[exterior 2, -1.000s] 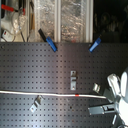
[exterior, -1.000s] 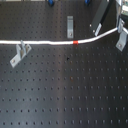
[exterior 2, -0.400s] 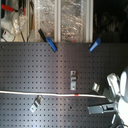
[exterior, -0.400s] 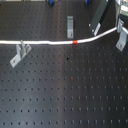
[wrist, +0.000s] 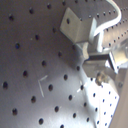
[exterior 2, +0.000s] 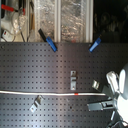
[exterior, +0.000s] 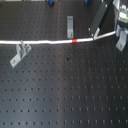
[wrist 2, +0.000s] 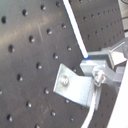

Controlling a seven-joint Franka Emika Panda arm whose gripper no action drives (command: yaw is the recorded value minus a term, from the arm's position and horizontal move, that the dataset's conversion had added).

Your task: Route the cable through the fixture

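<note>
In the first exterior view the cable (exterior: 45, 42) runs from the 9 o'clock edge across the perforated surface (exterior: 65, 95), past a bracket (exterior: 20, 51) and its red band (exterior: 74, 40), up to the gripper (exterior: 118, 31) at 2 o'clock; the lower half lies bare. In the second exterior view the cable (exterior 2: 50, 93) crosses low, ending at the gripper (exterior 2: 111, 95) by the 3 o'clock edge. In both wrist views the jaws pinch the cable (wrist: 107, 27) (wrist 2: 75, 25) beside 1 bracket (wrist: 76, 25) (wrist 2: 75, 86).

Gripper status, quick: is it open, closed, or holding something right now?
Gripper: shut on the cable, pinching the white cord beside a metal bracket.
</note>
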